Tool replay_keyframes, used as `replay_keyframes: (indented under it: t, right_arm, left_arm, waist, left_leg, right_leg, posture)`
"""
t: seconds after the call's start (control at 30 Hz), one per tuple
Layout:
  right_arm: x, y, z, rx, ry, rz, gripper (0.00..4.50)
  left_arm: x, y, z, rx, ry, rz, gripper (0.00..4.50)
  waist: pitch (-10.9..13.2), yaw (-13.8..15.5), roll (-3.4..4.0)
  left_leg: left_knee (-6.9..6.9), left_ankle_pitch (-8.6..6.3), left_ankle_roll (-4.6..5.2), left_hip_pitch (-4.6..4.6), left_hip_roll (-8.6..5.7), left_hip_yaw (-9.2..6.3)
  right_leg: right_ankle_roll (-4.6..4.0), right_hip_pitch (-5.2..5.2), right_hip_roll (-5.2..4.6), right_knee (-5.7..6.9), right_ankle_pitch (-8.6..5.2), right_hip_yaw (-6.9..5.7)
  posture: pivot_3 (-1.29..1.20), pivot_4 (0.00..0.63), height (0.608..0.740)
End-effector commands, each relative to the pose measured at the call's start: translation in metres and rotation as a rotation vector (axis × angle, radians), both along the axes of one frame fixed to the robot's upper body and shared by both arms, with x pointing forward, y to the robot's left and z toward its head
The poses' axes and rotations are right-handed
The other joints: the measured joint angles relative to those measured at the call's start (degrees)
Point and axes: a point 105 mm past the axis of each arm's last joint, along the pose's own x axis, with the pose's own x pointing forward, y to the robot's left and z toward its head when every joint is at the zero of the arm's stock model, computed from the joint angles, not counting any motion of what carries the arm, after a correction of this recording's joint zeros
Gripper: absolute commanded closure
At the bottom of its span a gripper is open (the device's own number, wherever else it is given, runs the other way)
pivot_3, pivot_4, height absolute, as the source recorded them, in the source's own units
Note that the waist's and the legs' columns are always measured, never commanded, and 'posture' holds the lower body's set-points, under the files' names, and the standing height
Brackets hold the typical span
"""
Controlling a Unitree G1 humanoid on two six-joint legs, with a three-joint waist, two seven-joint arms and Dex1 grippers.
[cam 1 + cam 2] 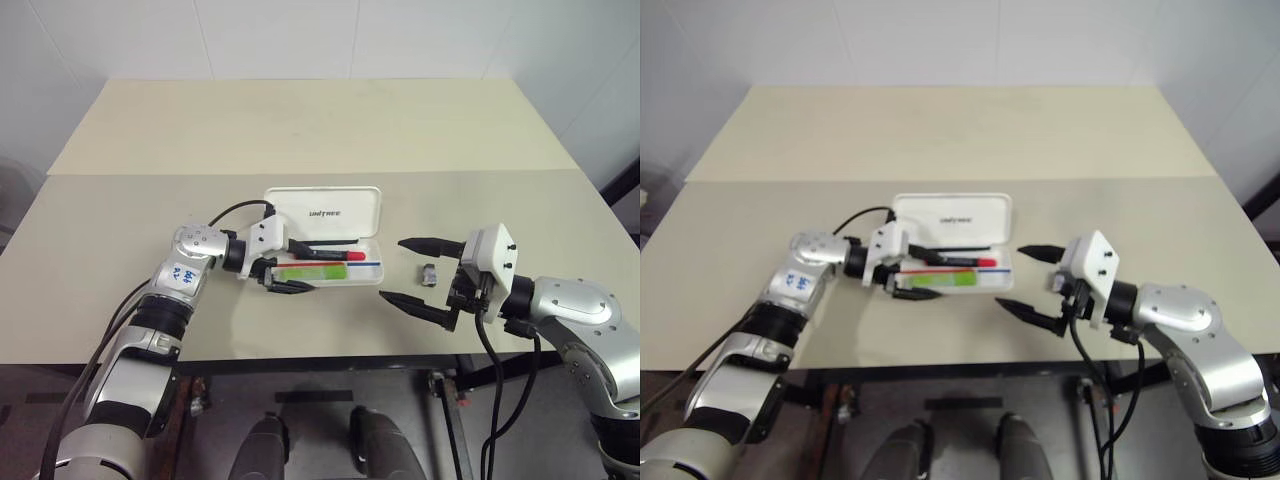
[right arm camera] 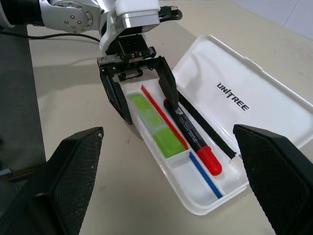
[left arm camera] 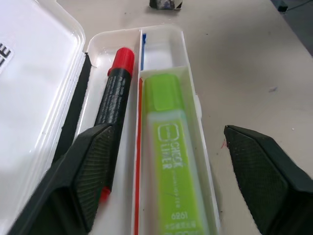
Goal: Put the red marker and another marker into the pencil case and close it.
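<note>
Between the spread fingers of the left gripper (image 2: 139, 95) lies the near end of the open pencil case (image 2: 230, 193). The jaws stand wide apart and hold nothing. One black finger (image 3: 88, 166) sits over the black barrel of the red marker (image 2: 193, 137); the other finger (image 3: 264, 176) sits outside the case's outer wall, above the bare table (image 1: 300, 130).

The green highlighter (image 3: 173, 161) lies flat in the narrow front compartment of the case, directly between the two left fingers, touching neither as far as the views show. The red marker lies in the adjacent compartment, parallel to the highlighter, with its red cap pointing away from the left fingers. A thin red and blue divider strip separates the two compartments.

The lid (image 2: 244, 93) of the case lies folded back flat on the table, beyond the marker, with dark logo text showing on its inner face.

The right gripper (image 1: 425, 270) hangs beside the case's far end with its fingers fully parted and empty. A small dark grey clip (image 1: 429, 273) rests on the table well below those fingers, apart from both.
</note>
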Motion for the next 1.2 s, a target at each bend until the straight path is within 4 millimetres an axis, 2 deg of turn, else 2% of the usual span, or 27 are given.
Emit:
replay_keyframes:
  t: [0.03, 0.17, 0.3, 0.4, 0.5, 0.57, 0.7, 0.83, 1.03, 1.2]
  right_arm:
    - [0.001, -0.001, 0.010, 0.026, -0.047, -0.020, 0.00]
    - [0.006, -0.004, 0.011, 0.072, -0.038, -0.089, 0.00]
    - [0.018, -0.010, 0.005, 0.162, -0.011, -0.275, 0.00]
    - [0.021, -0.012, 0.000, 0.189, 0.009, -0.341, 0.00]
    - [0.033, -0.022, -0.018, 0.266, 0.032, -0.592, 0.00]
    - [0.036, -0.025, -0.023, 0.287, 0.037, -0.683, 0.00]
    - [0.039, -0.024, -0.036, 0.294, 0.059, -0.772, 0.00]
    - [0.041, -0.032, -0.047, 0.303, 0.078, -0.866, 0.00]
    - [0.043, -0.042, -0.062, 0.278, 0.121, -0.941, 0.00]
    - [0.043, -0.050, -0.083, 0.251, 0.191, -1.004, 0.00]
  left_arm:
    - [-0.002, -0.001, 0.012, -0.035, -0.048, -0.016, 0.78]
    - [-0.007, -0.001, 0.012, -0.056, -0.032, -0.037, 0.78]
    - [-0.013, 0.003, 0.016, -0.086, -0.045, -0.060, 0.78]
    - [-0.017, 0.005, 0.018, -0.101, -0.044, -0.075, 0.78]
    - [-0.021, 0.016, 0.034, -0.160, -0.096, -0.076, 0.78]
    - [-0.022, 0.021, 0.041, -0.179, -0.116, -0.072, 0.78]
    - [-0.024, 0.033, 0.057, -0.198, -0.157, -0.058, 0.78]
    - [-0.026, 0.041, 0.072, -0.217, -0.178, -0.051, 0.78]
    - [-0.029, 0.048, 0.080, -0.209, -0.184, -0.044, 0.78]
    - [-0.031, 0.047, 0.081, -0.206, -0.180, -0.043, 0.78]
  waist:
    - [0.00, 0.00, 0.00]
    - [0.00, -0.03, 0.00]
    - [-0.01, 0.00, 0.00]
    - [-0.01, 0.02, 0.00]
    - [-0.02, -0.04, -0.03]
    - [-0.02, -0.14, -0.01]
    - [-0.01, -0.08, 0.00]
    - [-0.01, -0.11, 0.00]
    - [-0.01, -0.15, 0.00]
    - [-0.01, -0.17, 0.00]
  left_leg:
    - [0.00, 0.00, 0.00, 0.00, 0.00, 0.00]
    - [0.00, 0.00, 0.00, 0.01, 0.01, 0.00]
    - [-0.02, 0.00, 0.00, 0.01, 0.02, -0.05]
    - [-0.03, 0.00, 0.00, 0.01, 0.01, -0.05]
    - [-0.04, 0.00, 0.00, 0.02, 0.03, -0.07]
    - [-0.12, 0.00, -0.01, 0.04, 0.05, -0.07]
    - [-0.12, 0.00, -0.01, 0.05, 0.02, -0.04]
    - [-0.13, 0.00, -0.01, 0.05, 0.03, -0.04]
    - [-0.15, 0.00, 0.00, 0.05, 0.03, -0.04]
    - [-0.17, 0.00, 0.00, 0.06, 0.03, -0.04]
  right_leg:
    - [0.00, 0.00, 0.00, 0.00, 0.00, 0.00]
    - [0.00, 0.00, 0.00, 0.00, 0.00, 0.01]
    - [-0.02, 0.01, 0.00, 0.01, -0.01, 0.00]
    - [-0.02, 0.01, -0.02, 0.01, -0.01, 0.00]
    - [-0.04, 0.02, -0.01, 0.01, -0.02, -0.01]
    - [-0.07, -0.01, 0.00, 0.03, -0.04, 0.00]
    - [-0.09, -0.04, -0.02, 0.06, -0.05, 0.00]
    - [-0.09, -0.04, 0.00, 0.06, -0.05, -0.01]
    - [-0.10, -0.04, 0.01, 0.04, -0.05, -0.01]
    - [-0.11, -0.03, 0.02, 0.04, -0.06, -0.01]
  posture:
    - [0.00, 0.150, 0.740]
    - [0.00, 0.150, 0.740]
    - [0.00, 0.150, 0.740]
    - [0.00, 0.150, 0.740]
    - [0.00, 0.150, 0.740]
    - [0.00, 0.150, 0.740]
    - [0.00, 0.150, 0.740]
    - [0.00, 0.150, 0.740]
    - [0.00, 0.150, 0.740]
    - [0.00, 0.150, 0.740]
